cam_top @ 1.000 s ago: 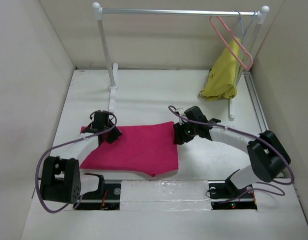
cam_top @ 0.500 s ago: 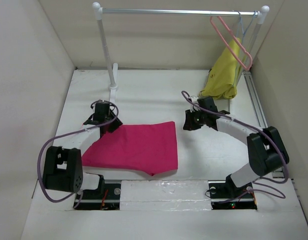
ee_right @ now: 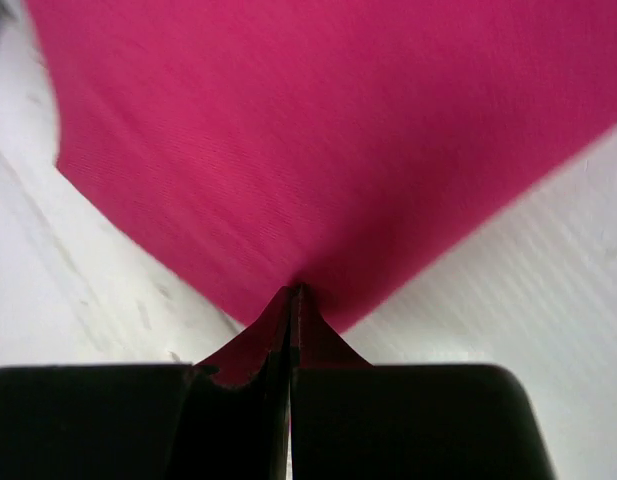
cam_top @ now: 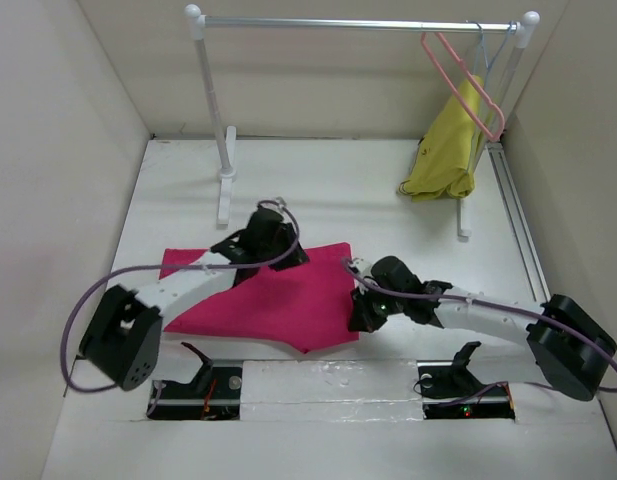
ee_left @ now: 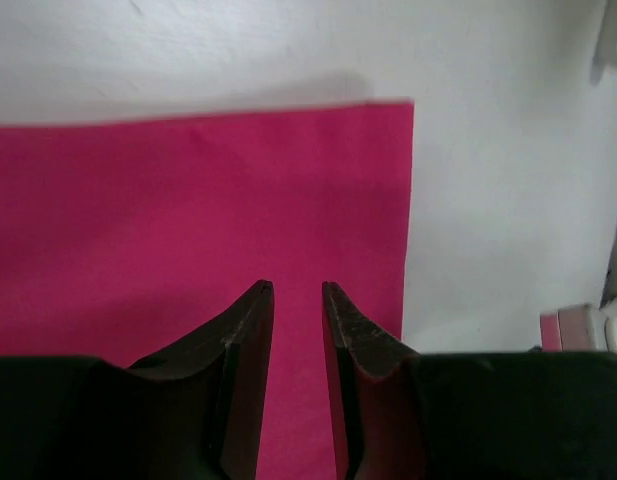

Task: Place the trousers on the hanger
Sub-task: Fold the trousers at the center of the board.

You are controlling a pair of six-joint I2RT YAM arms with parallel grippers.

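The magenta trousers (cam_top: 278, 300) lie folded flat on the white table, filling much of the left wrist view (ee_left: 188, 200) and the right wrist view (ee_right: 338, 150). My left gripper (cam_top: 288, 255) hovers over their far edge; its jaws (ee_left: 298, 288) stand slightly open with only cloth below the gap. My right gripper (cam_top: 358, 320) sits at the near right corner of the trousers, and its jaws (ee_right: 293, 290) are shut with the cloth's corner drawn in at the tips. The salmon-pink hanger (cam_top: 497, 130) hangs at the right end of the rail.
A white clothes rack (cam_top: 210, 90) spans the back, its rail overhead and feet on the table. A mustard-yellow garment (cam_top: 446, 150) and a pale blue-grey hanger (cam_top: 500, 48) hang at its right end. Walls close in left, right and behind.
My left arm swung right from the trousers' left corner to their far middle edge. My right arm came down from the back to the near right corner and its jaws closed.
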